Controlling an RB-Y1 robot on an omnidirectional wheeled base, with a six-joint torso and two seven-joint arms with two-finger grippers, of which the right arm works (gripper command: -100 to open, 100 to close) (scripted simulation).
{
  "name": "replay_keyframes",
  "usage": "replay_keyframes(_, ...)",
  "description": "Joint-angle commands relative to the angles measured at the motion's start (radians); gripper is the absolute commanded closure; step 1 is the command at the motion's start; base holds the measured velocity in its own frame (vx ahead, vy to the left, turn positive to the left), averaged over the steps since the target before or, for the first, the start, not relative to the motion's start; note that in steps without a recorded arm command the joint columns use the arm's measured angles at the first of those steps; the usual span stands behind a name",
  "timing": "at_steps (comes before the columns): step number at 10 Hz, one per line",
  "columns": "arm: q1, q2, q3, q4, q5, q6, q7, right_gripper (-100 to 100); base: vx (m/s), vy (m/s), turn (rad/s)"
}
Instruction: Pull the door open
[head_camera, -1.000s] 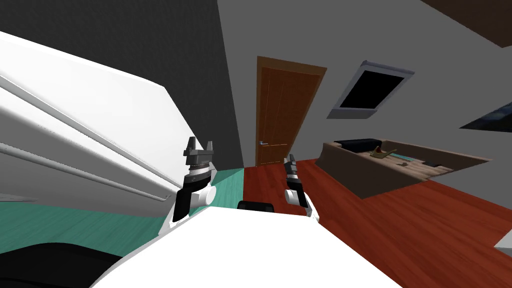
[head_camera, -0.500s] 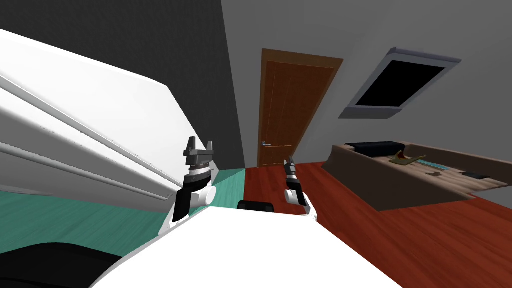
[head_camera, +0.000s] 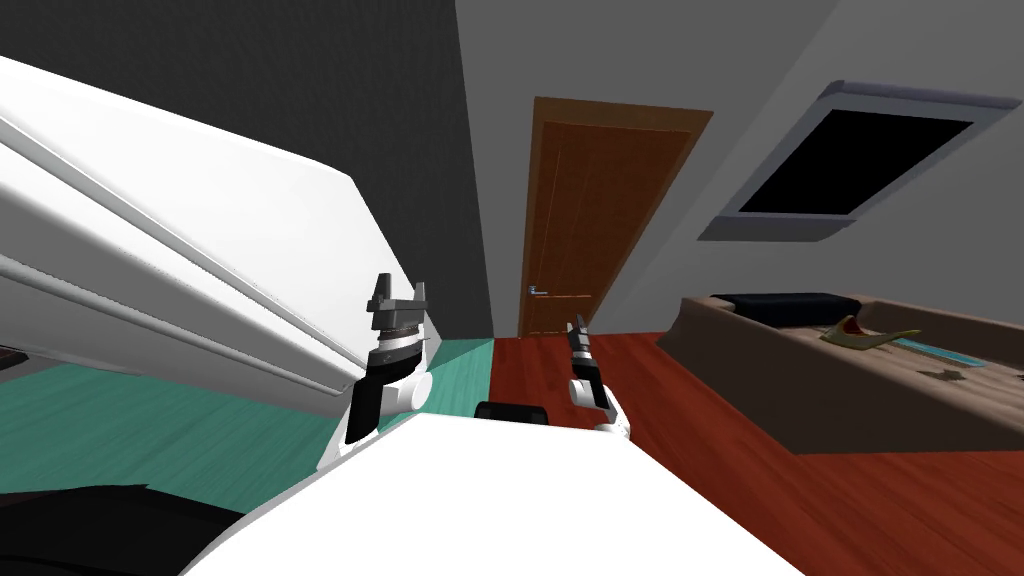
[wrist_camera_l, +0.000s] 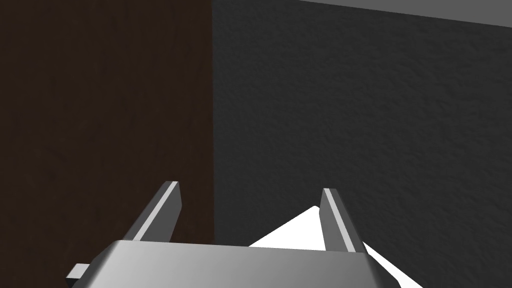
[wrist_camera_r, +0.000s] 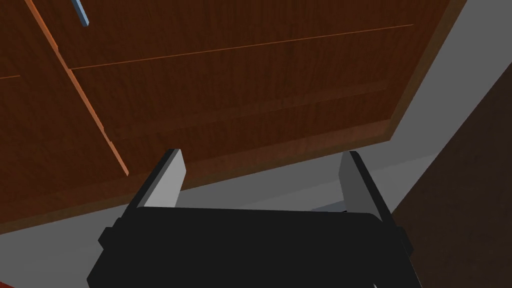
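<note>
Door (head_camera: 600, 215) stands shut ahead (handle (head_camera: 538, 291) at its left edge); right gripper (wrist_camera_r: 262, 151) and left gripper (wrist_camera_l: 250, 186) both spread, empty.

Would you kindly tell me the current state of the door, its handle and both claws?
door: shut.
handle: level, nothing touching it.
left claw: open, empty.
right claw: open, empty, pointed at the door's upper part, not touching it.
</note>
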Motion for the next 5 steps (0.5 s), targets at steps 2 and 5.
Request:
replay_keyframes(2,-0.024,-0.007,-0.009,0.078,-0.012,-0.02,0.005,-100,0.069,-0.003,0.104)
replay_keyframes(5,-0.062,-0.015,-0.021,0.172,-0.028,-0.047,0.012,-100,0.1,-0.025,0.149)
